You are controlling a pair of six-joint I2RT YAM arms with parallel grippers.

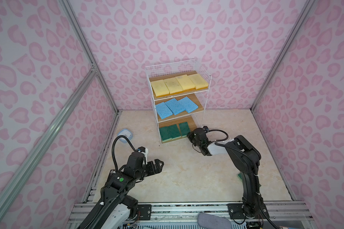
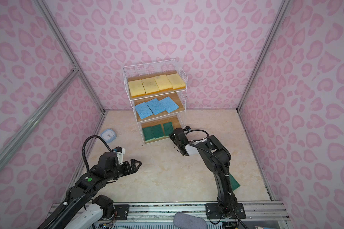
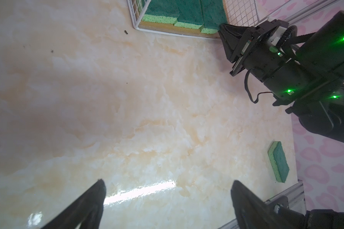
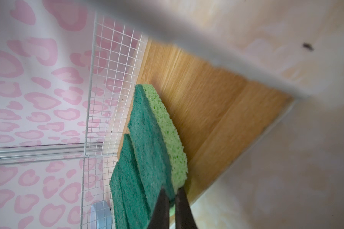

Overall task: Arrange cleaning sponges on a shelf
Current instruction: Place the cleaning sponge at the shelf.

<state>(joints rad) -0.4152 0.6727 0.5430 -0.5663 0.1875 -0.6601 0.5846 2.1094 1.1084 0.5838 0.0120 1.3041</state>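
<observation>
Green loose sponge (image 3: pixel 278 161) lies behind the right gripper (image 4: pixel 171 190), the left gripper (image 3: pixel 168 182) gapes empty well apart, and the right jaws, shut and empty, push against a third sponge (image 4: pixel 157 138) on the bottom board of the shelf (image 1: pixel 204 73) ahead, blue sponges (image 1: pixel 176 106) and yellow sponges (image 1: pixel 179 84) shelved above; one to go, no writing readable.
</observation>
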